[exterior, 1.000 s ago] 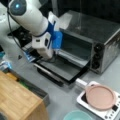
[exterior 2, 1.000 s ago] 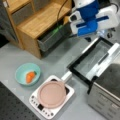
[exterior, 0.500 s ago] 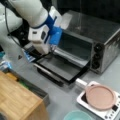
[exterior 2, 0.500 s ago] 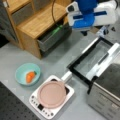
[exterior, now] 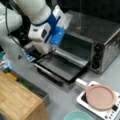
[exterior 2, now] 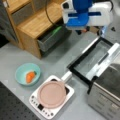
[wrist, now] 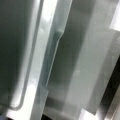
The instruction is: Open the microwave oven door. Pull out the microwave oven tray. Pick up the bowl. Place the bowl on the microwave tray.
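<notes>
The silver microwave oven stands with its dark glass door folded down flat on the table in both front views. My gripper hangs from the white and blue wrist just above the door's hinge side, at the oven's mouth. Its fingers are hidden by the wrist. A pale metal strip lies along the mouth; I cannot tell the tray apart. The teal bowl sits on the table away from the oven, with an orange piece inside. The wrist view shows only glass and metal close up.
A white flat appliance carrying a pink disc with a white handle sits between bowl and oven. A wooden cabinet with an open grey drawer stands beside the door.
The arm has lifted a little above the open door and shifted slightly away from the oven mouth. The door, bowl and pink disc have stayed in place.
</notes>
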Robot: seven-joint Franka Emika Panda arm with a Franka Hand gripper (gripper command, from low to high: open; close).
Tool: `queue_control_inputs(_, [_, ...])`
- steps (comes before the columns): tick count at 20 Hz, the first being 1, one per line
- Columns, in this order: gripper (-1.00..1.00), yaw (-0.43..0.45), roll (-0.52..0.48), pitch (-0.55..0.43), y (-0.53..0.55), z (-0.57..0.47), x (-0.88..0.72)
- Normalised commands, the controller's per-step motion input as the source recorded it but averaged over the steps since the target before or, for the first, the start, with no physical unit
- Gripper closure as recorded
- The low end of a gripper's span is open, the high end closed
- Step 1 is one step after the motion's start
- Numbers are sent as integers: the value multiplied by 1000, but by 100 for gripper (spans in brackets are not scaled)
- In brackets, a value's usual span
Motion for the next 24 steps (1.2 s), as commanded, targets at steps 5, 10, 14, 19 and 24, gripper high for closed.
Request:
queue_control_inputs(5, [-100, 14, -187, 253, -337, 144, 483])
queue_control_inputs(10, [-100, 82, -162, 235, -228, 132, 458])
queue_control_inputs(14, [-100, 173, -172, 201, -183, 158, 548])
queue_control_inputs(19, [-100, 243, -205, 182, -243, 145, 728])
queue_control_inputs(24, [-100, 204, -137, 206, -313, 137, 634])
